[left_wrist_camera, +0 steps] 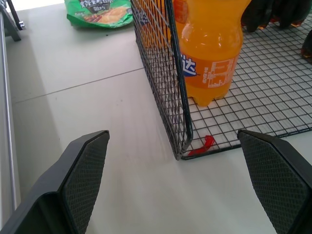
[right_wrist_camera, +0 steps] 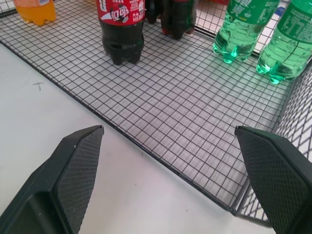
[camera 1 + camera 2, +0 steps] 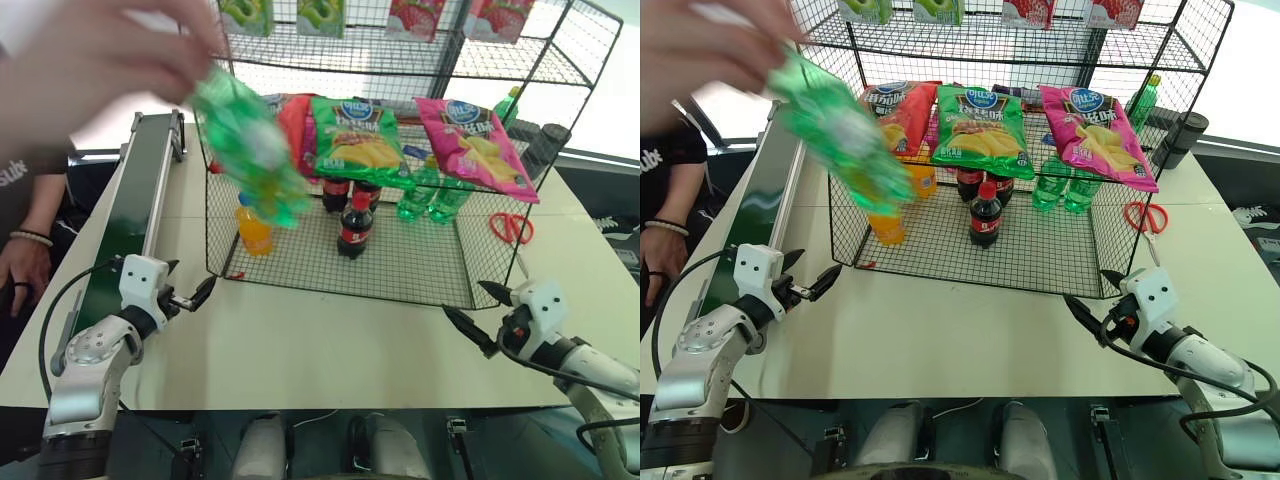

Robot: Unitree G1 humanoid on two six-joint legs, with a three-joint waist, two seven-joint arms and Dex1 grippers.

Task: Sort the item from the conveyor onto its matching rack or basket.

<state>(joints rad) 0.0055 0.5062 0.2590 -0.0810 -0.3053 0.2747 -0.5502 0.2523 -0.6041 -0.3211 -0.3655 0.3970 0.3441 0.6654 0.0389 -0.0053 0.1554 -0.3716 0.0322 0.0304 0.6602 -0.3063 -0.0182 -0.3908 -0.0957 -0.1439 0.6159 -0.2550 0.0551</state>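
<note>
- Head camera: a person's hand [image 3: 100, 60] holds the green item [image 3: 250, 145] in the air at the rack's left front corner, above the orange bottle [image 3: 254, 228]. It is motion-blurred, so I cannot make out its cap or label.
- The item is clear of the conveyor [image 3: 135, 200], which runs along the table [image 3: 300, 340] to the left of the rack [image 3: 340, 270].
- On the rack's bottom tier I see the orange bottle at left, cola bottles [image 3: 354, 225] in the middle and green bottles [image 3: 420, 195] at right. A green chip bag [image 3: 355, 140] and a pink chip bag [image 3: 475, 145] hang above them.
- Red scissors [image 3: 510, 227] lie on the table to the right of the rack.
- The left gripper [image 3: 190, 280] hovers just beside the rack's left front corner, its fingers spread and empty.
- The right gripper [image 3: 465, 300] hovers off the right front corner, also spread and empty.
- Left wrist camera: my two fingers [image 1: 83, 170] stand wide apart on either side of the rack's corner post. The orange bottle stands just inside the mesh, and a small red clip [image 1: 202, 146] sits at the post's foot.
- Right wrist camera: the fingers [image 2: 78, 165] are spread wide over the rack's front edge. One cola bottle stands ahead on the mesh floor, with two green bottles by the side wall.
</note>
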